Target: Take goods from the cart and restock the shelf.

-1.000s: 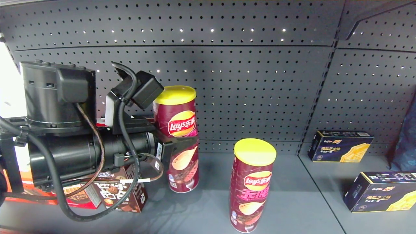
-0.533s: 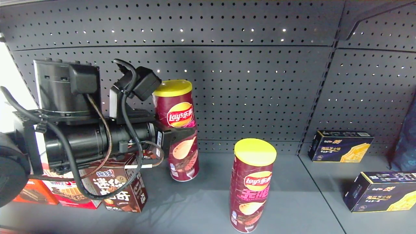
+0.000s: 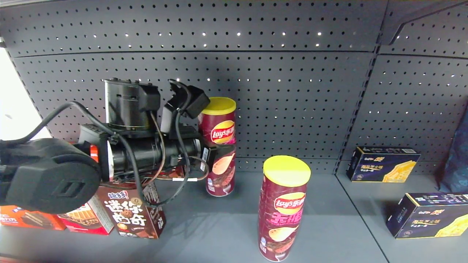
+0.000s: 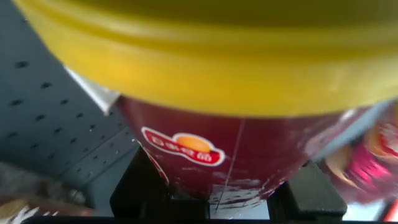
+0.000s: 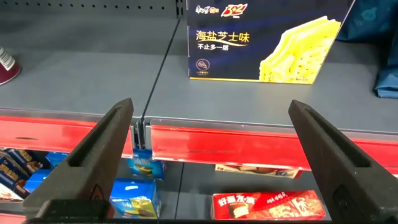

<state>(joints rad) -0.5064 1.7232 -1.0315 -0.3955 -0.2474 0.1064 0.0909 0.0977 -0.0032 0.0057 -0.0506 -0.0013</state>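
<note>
My left gripper (image 3: pixel 220 150) is shut on a dark red chip can with a yellow lid (image 3: pixel 219 142), holding it upright around its middle, close to the pegboard back of the grey shelf (image 3: pixel 329 226). I cannot tell whether the can's base touches the shelf. In the left wrist view the can (image 4: pixel 249 155) sits between the two black fingers (image 4: pixel 140 186). A second identical can (image 3: pixel 283 208) stands upright nearer the shelf's front, to the right of the held one. My right gripper (image 5: pixel 211 168) hangs open in front of the shelf edge.
A brown cookie box (image 3: pixel 133 213) and red boxes (image 3: pixel 78 219) stand under my left arm. Two dark blue cracker boxes (image 3: pixel 384 164) (image 3: pixel 427 215) lie in the right bay, one of them (image 5: pixel 264 40) beyond my right gripper. A red price rail (image 5: pixel 230 140) edges the shelf.
My left arm has carried the can to the right and deeper into the shelf, toward the pegboard. The standing can and the boxes have not moved.
</note>
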